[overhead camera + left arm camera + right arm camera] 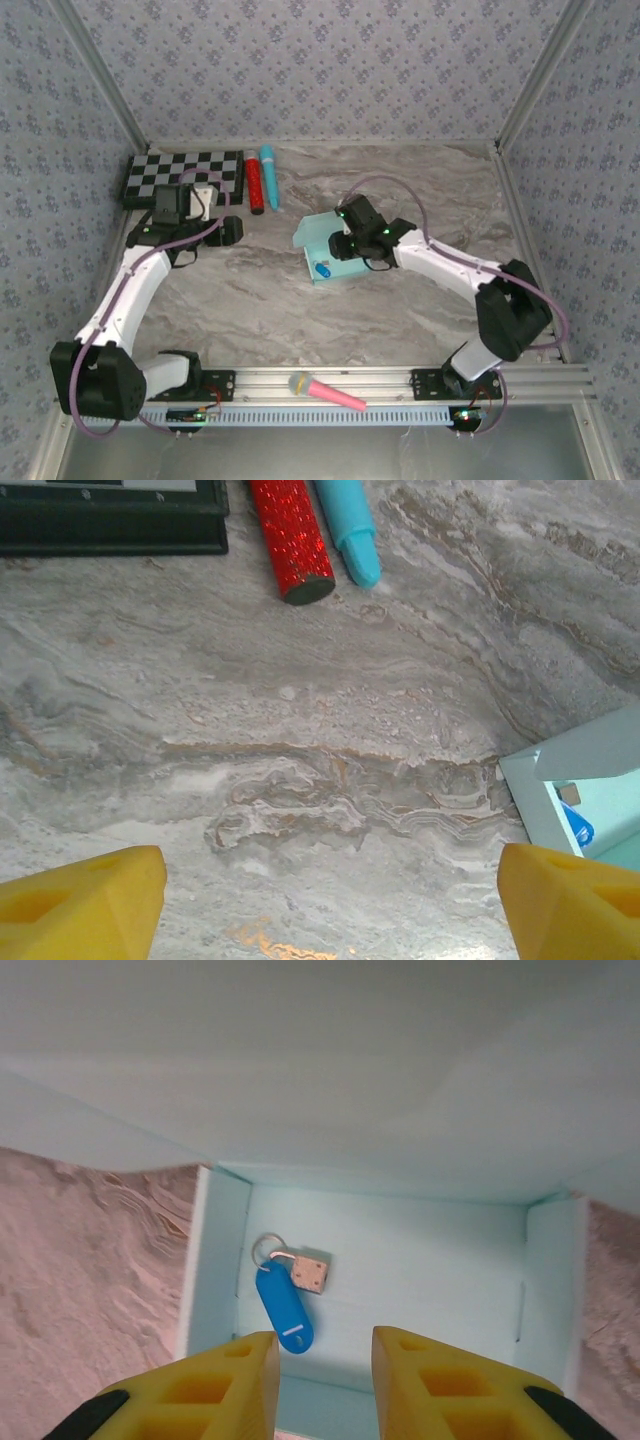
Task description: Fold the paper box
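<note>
1. Two yellow-fingered grippers are hanging over a grey marbled tabletop (pixel 250 310).
2. The pale aqua-blue thin-card paper box (pixel 312 240) is sitting open near the table's middle, with one large flap raised.
3. A blue plastic key tag (pixel 283 1305) on a metal ring is lying on the box's floor.
4. The right gripper (pixel 325 1345) is hovering just above the box's near wall, jaws narrowly parted and gripping nothing.
5. The left gripper (pixel 330 865) is hanging to the box's left above bare marble, jaws spread wide and empty.
6. A red glitter cylinder (pixel 295 535) and a turquoise marker (pixel 345 525) are lying side by side beyond it, beside a black-and-white checkerboard (pixel 185 178).
</note>
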Motion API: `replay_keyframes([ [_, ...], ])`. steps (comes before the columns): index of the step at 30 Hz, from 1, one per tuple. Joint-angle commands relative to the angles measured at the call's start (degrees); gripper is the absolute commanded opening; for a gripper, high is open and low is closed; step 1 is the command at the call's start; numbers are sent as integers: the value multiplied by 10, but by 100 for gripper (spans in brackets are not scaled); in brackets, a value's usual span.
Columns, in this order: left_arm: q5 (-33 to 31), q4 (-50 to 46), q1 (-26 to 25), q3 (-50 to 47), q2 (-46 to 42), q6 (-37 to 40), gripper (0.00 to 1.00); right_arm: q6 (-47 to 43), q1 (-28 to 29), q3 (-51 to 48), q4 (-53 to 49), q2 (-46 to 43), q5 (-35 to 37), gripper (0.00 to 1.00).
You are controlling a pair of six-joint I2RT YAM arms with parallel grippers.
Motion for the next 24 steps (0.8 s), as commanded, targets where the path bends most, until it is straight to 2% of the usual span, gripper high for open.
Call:
replay_keyframes([
  [1, 19, -15, -31, 27, 15, -21, 84, -15, -6, -12, -2, -48, 30, 31],
  [9, 8, 53, -129, -4, 23, -51, 83, -41, -72, -48, -18, -129, 22, 33],
  [15, -2, 132, -167, -50, 16, -16, 78, -80, -139, -84, -17, -164, -23, 40],
  [22, 42, 253, -192, -112, 9, 89, 78, -233, -229, -148, 50, -166, -185, 49],
  [24, 44, 273, -196, -121, 14, 111, 78, -269, -240, -172, 91, -169, -204, 49],
])
